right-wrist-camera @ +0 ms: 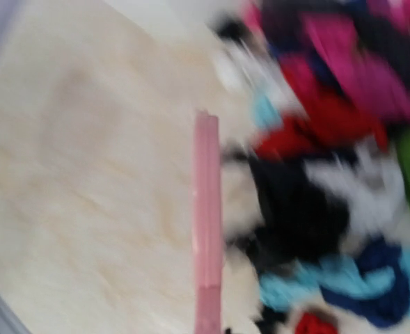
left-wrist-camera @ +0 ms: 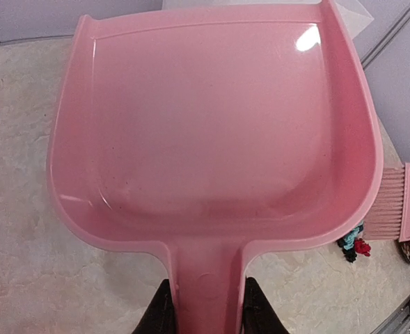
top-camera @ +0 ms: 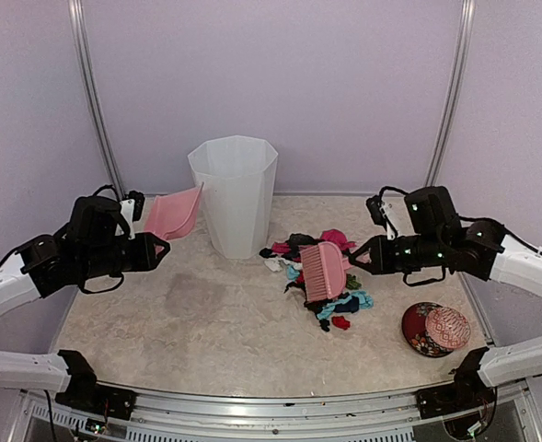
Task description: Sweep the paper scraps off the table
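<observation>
Looks like a robot lab test cell, not anyone's home. The table (top-camera: 206,322) is boxed in by plain lilac walls (top-camera: 344,74), with aluminium strips (top-camera: 91,92) running up behind the white bin (top-camera: 234,193). Well in front of that bin, two robot arms (top-camera: 13,281) are bolted down by a metal rail (top-camera: 280,401) with loose cabling.

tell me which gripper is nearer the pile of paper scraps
Right. The right gripper, holding the pink brush, is at the right edge of the paper scraps, brush over them. The left gripper, holding the pink dustpan, is far off, to the left of the white bin.
</observation>
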Controlling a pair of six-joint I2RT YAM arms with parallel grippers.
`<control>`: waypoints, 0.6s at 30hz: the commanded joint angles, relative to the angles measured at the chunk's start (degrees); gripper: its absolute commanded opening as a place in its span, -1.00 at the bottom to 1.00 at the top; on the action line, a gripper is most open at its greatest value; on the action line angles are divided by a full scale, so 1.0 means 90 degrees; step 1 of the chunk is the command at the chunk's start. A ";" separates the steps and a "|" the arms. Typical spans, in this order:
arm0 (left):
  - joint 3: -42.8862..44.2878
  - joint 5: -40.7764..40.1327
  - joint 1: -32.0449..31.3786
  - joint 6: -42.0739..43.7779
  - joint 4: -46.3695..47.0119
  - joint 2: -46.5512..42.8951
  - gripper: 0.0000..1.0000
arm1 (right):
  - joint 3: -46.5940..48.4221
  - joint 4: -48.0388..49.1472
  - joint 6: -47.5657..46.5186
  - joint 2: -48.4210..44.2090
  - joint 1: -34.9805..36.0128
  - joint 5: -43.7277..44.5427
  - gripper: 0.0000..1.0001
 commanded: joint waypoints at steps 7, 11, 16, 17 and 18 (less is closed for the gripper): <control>-0.0431 0.0343 -0.1311 -0.0210 0.0366 0.0862 -1.00 | 0.0937 -0.0110 -0.1215 -0.0511 -0.0072 0.1265 -1.00; -0.0422 0.0361 -0.1892 -0.0109 0.0642 0.1640 -1.00 | 0.0740 0.0282 -0.1397 -0.0593 -0.0224 0.1566 -1.00; -0.0211 0.0094 -0.2307 0.0156 0.0827 0.2670 -1.00 | 0.0546 0.0484 -0.1451 -0.0465 -0.0305 0.1522 -1.00; -0.0157 0.0017 -0.2343 0.0211 0.0857 0.2863 -1.00 | 0.0506 0.0517 -0.1451 -0.0438 -0.0316 0.1483 -1.00; -0.0105 -0.0024 -0.2365 0.0277 0.0902 0.3070 -1.00 | 0.0470 0.0556 -0.1451 -0.0413 -0.0321 0.1474 -1.00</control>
